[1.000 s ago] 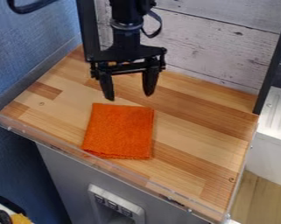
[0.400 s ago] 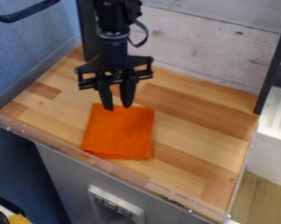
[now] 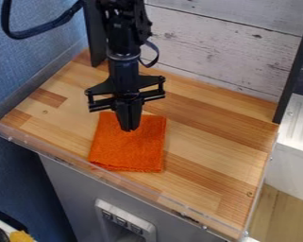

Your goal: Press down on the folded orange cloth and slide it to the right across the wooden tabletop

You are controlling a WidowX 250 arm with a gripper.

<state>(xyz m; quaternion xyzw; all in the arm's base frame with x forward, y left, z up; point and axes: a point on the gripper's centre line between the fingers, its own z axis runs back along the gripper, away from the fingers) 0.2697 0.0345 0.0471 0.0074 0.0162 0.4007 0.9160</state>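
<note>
The black gripper (image 3: 130, 128) hangs down over the upper part of an orange cloth (image 3: 130, 153), its two fingers together. Their tips overlap the cloth in the view; whether they touch it or pinch any of it, I cannot tell. The cloth lies flat as a rough square on the wooden surface, left of its middle, and part of its top edge is hidden behind the fingers.
A low clear rim (image 3: 103, 172) runs along the front edge of the wooden surface (image 3: 216, 142). White wooden boards (image 3: 223, 47) stand behind, with a dark post (image 3: 96, 33) left of the arm and a blue wall further left.
The gripper has moved down and forward from behind the cloth to over its upper part, and its fingers have gone from wide apart to together. The cloth looks unmoved.
</note>
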